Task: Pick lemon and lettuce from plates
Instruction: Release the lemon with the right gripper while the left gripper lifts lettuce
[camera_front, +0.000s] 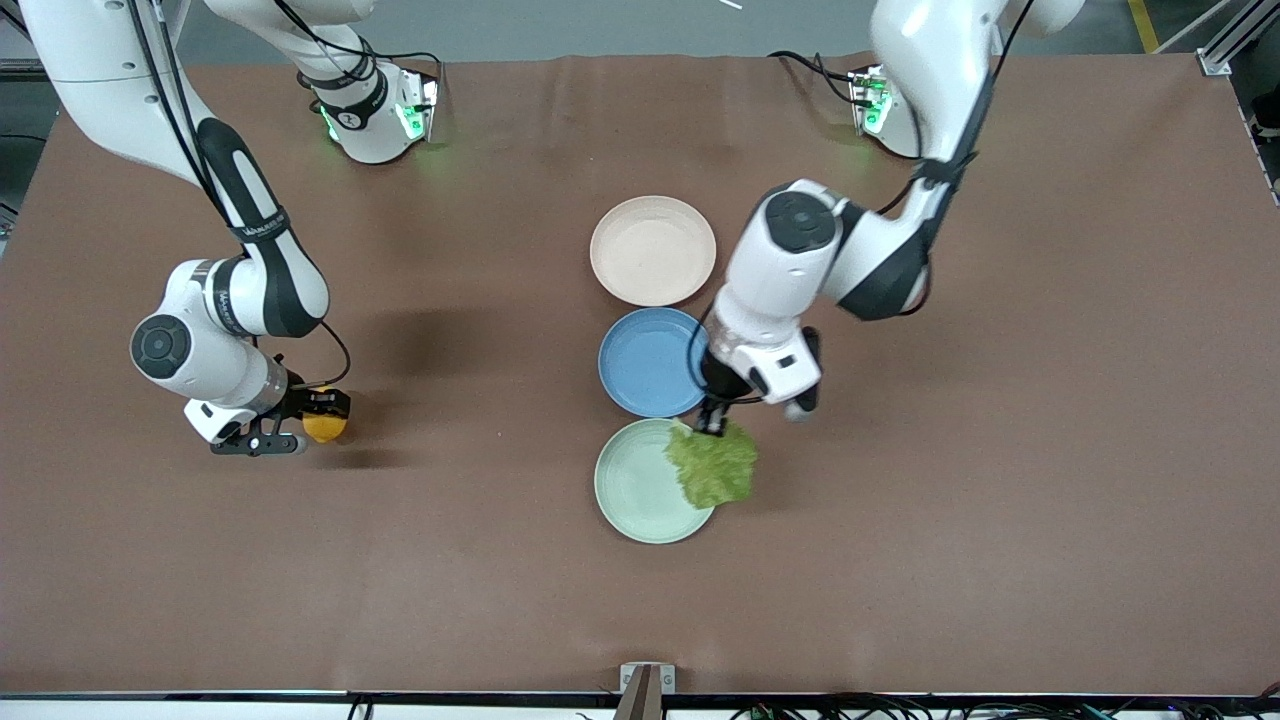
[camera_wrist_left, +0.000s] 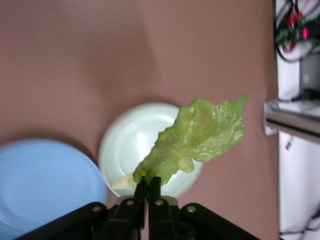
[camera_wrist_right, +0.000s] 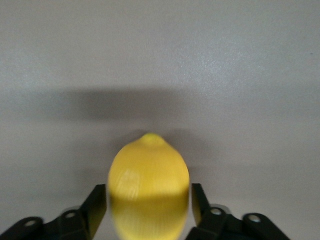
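lettuce gripped, lemon being released, plates nearly cleared

left gripper (camera_wrist_left: 148, 186) pinches the crinkly green lettuce leaf (camera_front: 713, 466) by its stem over the mint plate (camera_front: 630, 490); right gripper (camera_wrist_right: 149, 207) releases the smooth yellow lemon (camera_wrist_right: 149, 187) over bare table, well clear of the beige-pink plate (camera_front: 652, 250).

Yellow lemon (camera_front: 325, 427) being released over the table's right-arm end; crinkly green lettuce (camera_front: 714, 466) hangs over the mint plate's (camera_front: 630, 490) rim; beige plate (camera_front: 652, 251) bare
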